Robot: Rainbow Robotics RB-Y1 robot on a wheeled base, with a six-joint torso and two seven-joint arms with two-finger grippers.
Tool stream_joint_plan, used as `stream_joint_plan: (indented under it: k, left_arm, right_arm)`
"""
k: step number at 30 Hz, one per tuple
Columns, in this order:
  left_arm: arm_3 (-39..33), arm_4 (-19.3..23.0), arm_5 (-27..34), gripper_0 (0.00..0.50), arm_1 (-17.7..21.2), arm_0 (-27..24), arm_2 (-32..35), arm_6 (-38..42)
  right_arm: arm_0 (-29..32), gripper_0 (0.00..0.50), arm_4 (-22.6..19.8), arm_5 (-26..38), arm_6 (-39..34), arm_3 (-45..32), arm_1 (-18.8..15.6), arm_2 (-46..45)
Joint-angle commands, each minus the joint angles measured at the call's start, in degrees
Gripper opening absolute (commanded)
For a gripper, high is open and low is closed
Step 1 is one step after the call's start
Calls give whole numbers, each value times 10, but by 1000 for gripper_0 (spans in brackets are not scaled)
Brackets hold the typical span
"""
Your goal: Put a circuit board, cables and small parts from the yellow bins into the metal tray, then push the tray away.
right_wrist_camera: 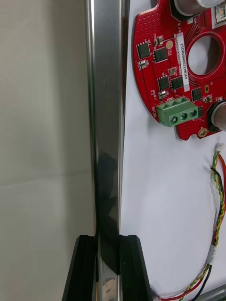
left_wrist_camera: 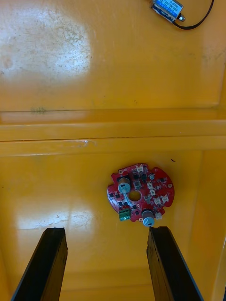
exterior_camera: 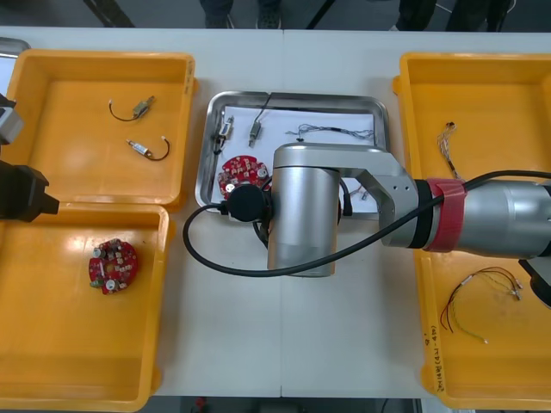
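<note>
My right gripper [right_wrist_camera: 107, 241] is clamping the metal tray's rim [right_wrist_camera: 107, 94], 1 circuit board [right_wrist_camera: 160, 70] and red-and-yellow cable [right_wrist_camera: 219, 207] just inside, open table [right_wrist_camera: 42, 117] outside; left gripper [left_wrist_camera: 106, 231] hovering spread over a yellow bin [left_wrist_camera: 56, 197].

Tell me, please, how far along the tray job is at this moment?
Loading looks done: the metal tray holds a circuit board, small metal parts and cables. In hand: the right gripper is shut on the tray's rim beside that board. Left to do: pushing the tray away from between the yellow bins. The left gripper hangs open over a second board in a bin.
</note>
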Motion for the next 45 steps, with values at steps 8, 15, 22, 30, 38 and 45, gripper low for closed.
stream_joint_plan:
  k: [8,15,22,30,38,45]
  left_arm:
    - [-18,-5,4,500,24,9,19,-57]
    - [-18,-5,4,500,24,9,19,-57]
    - [-18,-5,4,500,24,9,19,-57]
    - [-18,-5,4,500,24,9,19,-57]
    - [-18,-5,4,500,24,9,19,-57]
    - [-18,-5,4,500,24,9,19,-57]
  right_arm:
    - [-39,0,21,-26,1,17,12,5]
    - [-43,0,47,-50,10,32,12,5]
    - [-46,0,75,-76,23,46,12,5]
    - [-55,0,81,-134,38,87,8,5]
    - [-60,0,94,-183,54,125,8,5]
    - [-68,0,99,-215,72,164,8,5]
